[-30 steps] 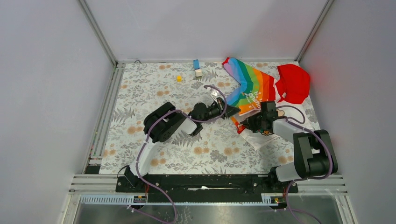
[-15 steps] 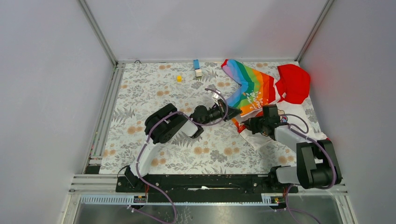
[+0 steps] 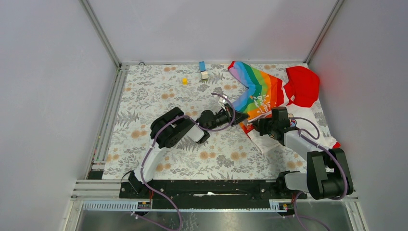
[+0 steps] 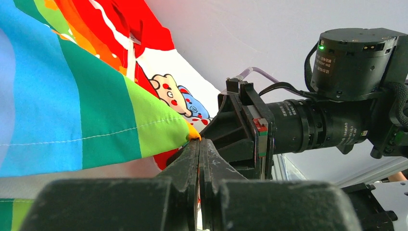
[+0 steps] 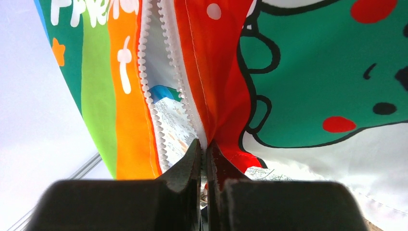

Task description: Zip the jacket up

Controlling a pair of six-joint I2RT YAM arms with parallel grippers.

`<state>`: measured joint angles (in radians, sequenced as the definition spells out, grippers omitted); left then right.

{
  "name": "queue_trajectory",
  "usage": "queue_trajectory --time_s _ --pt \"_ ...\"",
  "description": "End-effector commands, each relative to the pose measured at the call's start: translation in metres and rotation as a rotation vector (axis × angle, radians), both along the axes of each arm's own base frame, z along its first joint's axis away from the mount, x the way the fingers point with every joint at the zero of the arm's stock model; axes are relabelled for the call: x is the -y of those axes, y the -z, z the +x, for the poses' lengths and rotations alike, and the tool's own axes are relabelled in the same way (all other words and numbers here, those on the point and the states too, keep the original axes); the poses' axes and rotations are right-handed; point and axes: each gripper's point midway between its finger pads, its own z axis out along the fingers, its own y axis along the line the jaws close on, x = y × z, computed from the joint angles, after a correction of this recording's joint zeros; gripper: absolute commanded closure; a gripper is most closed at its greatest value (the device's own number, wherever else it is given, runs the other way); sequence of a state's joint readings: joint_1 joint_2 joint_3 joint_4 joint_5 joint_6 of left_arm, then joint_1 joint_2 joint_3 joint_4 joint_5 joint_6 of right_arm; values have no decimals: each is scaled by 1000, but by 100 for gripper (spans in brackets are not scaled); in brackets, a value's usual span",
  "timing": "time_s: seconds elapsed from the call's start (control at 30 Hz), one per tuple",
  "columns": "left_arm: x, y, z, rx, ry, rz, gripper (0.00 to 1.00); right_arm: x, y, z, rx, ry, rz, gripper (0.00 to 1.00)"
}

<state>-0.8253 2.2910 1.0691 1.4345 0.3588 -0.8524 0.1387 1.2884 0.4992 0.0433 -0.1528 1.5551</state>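
The jacket (image 3: 262, 94) lies at the back right of the mat, rainbow panel spread, red hood (image 3: 304, 85) to its right. My left gripper (image 3: 242, 116) is shut on the bottom corner of the rainbow panel (image 4: 144, 127), pinching its orange tip. My right gripper (image 3: 254, 126) is shut on the red zipper edge of the white printed front (image 5: 216, 96). The two white zipper rows (image 5: 151, 86) hang apart above the right gripper's jaws. Both hems are lifted a little off the mat. The right arm's wrist (image 4: 337, 110) shows in the left wrist view, close behind the left fingertips.
A small blue and white block (image 3: 203, 70) and a tiny yellow piece (image 3: 184, 81) lie at the back of the floral mat (image 3: 159, 96). Grey walls and metal rails (image 3: 108, 120) enclose the mat on three sides.
My right gripper has risen slightly with the jacket edge. The right arm's elbow has dropped toward the near right. The left arm has barely moved.
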Motion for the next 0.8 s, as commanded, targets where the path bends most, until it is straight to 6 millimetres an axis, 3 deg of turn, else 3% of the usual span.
queue_trajectory --time_s 0.0,0.77 --pt "-2 -28 -5 112 -14 -88 100 2 -12 11 43 47 14 100" --pt "4 -36 -9 153 -24 -94 100 -2 -13 12 24 28 21 100"
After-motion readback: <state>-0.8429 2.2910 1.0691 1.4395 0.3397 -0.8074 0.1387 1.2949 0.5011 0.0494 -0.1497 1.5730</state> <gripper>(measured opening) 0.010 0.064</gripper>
